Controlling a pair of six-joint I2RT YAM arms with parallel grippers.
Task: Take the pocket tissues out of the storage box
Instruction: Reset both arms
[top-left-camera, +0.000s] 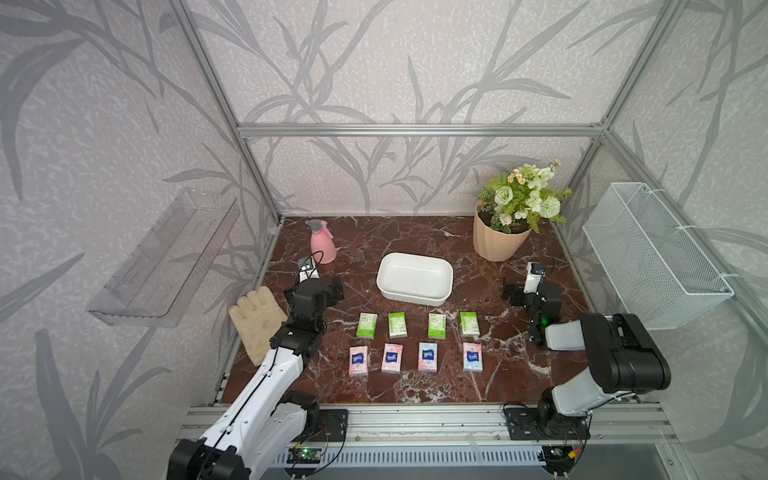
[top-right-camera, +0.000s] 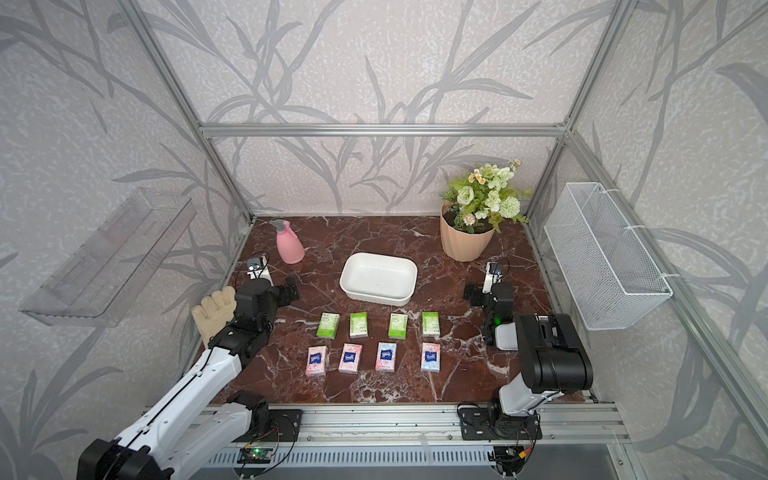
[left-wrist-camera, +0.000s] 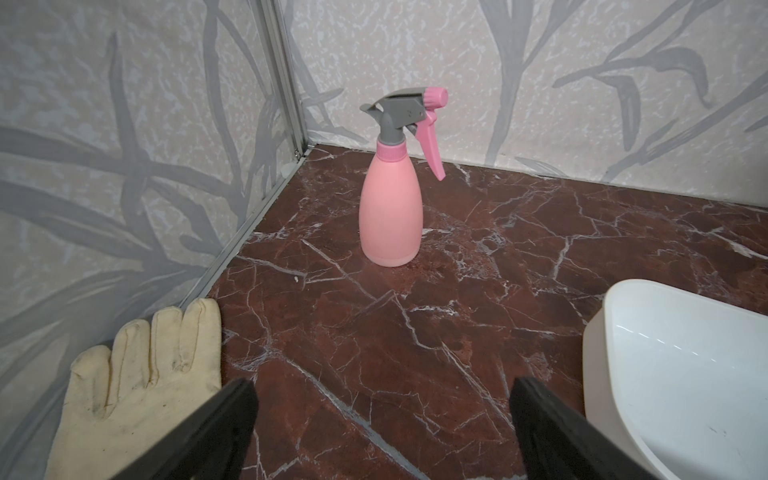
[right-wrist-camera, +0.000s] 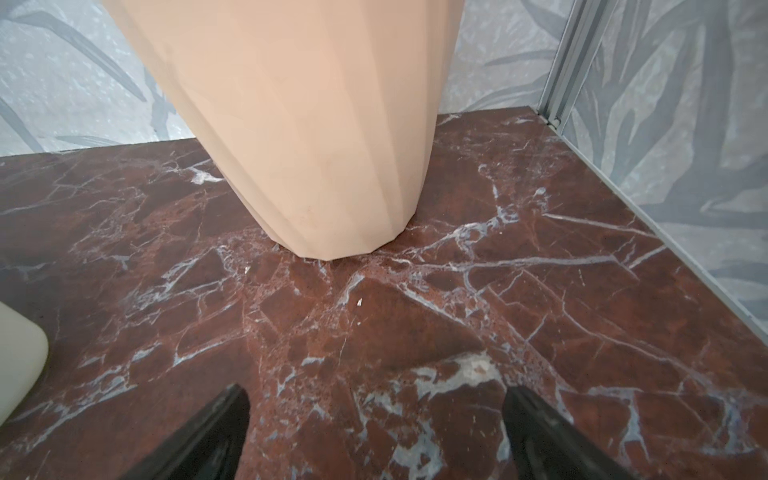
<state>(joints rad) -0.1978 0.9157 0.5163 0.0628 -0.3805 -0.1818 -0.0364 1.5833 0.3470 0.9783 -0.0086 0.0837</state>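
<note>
The shallow white plastic storage box (top-left-camera: 415, 274) sits empty on the red-brown marble bench (top-left-camera: 415, 386). All eight small flat pocket tissue packets (top-left-camera: 397, 324), green-and-white, pink and pale blue, lie in two rows near it, on the robot's side. The left claw (left-wrist-camera: 382, 382) and right claw (right-wrist-camera: 376, 388) both gape wide, holding nothing. The unloading looks finished, so the only move left is probably to park the arms.

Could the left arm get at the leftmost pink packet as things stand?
Probably yes: the left pincer is open and empty, and the packet lies flat and uncovered nearby, with nothing between them.
</note>
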